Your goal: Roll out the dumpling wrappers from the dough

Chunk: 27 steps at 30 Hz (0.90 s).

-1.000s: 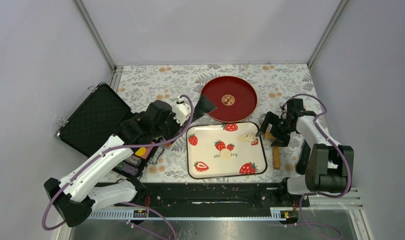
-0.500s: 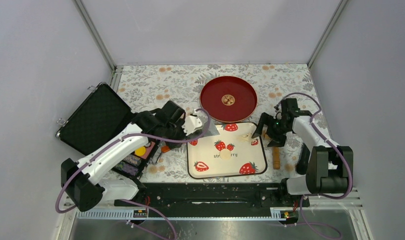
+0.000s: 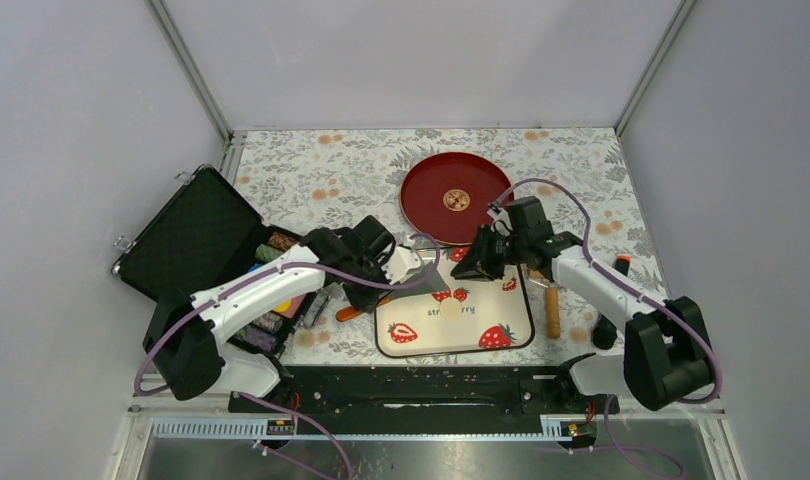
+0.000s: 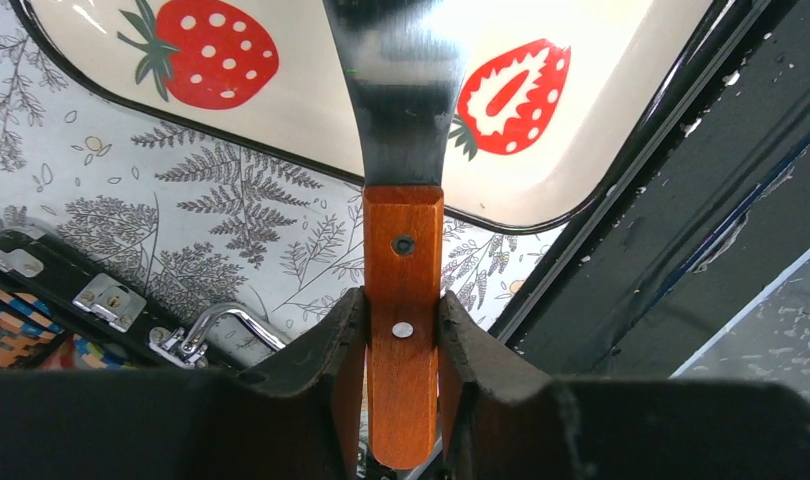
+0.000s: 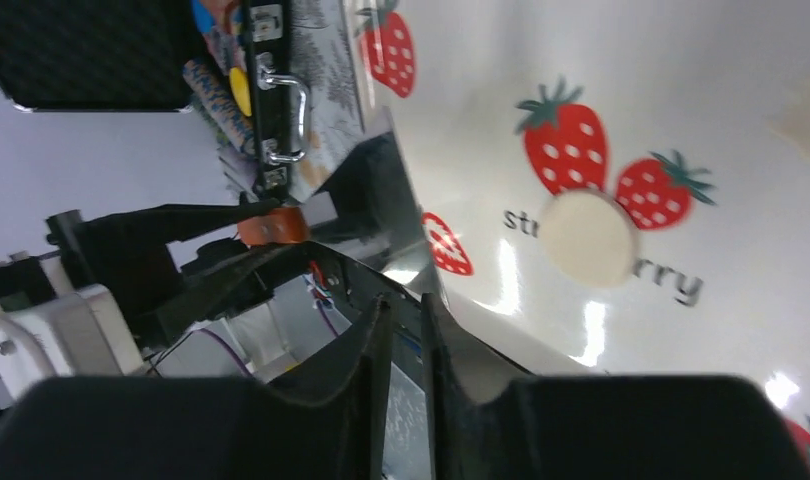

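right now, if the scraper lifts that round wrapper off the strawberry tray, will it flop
The wrapper looks thin and flat, so it would probably droop off the scraper blade. Small, so likely light. Lying flush on the glossy tray, it may cling rather than slide.

I am looking at the table (image 3: 311, 160), which is carrying a grey floral cloth. On it, a round red plate (image 3: 431, 215) is lying at the far side. A white rectangular strawberry tray (image 3: 451, 338) is sitting just beside the plate, on its near side. An open black case (image 3: 186, 235) is lying at the left, and a tan wooden roller (image 3: 552, 312) is resting just right of the tray.
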Each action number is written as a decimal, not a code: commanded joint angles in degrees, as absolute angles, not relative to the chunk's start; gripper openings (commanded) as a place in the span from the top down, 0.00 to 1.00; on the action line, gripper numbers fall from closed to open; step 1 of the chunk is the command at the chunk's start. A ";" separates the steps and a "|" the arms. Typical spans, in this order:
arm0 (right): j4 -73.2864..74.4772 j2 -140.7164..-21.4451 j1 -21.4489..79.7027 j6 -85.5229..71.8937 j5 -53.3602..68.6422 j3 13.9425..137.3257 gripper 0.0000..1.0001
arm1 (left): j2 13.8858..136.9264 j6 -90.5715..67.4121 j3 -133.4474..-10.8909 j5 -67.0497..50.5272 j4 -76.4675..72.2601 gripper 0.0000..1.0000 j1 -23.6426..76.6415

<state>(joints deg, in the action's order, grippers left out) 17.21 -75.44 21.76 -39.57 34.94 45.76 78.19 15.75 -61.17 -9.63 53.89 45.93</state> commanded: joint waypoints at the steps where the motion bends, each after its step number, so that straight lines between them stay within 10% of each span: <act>1: 3.89 -80.18 26.24 -50.26 38.01 46.55 0.82 | 76.52 12.49 -60.17 -9.96 48.85 1.00 46.47; 27: 7.62 -96.48 37.15 -48.96 35.05 55.31 0.92 | 66.58 11.60 -55.98 -5.27 44.32 1.00 46.80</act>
<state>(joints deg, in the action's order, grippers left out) 6.07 -95.90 36.40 -49.80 35.05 53.49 70.08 11.94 -55.72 -6.28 49.19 46.59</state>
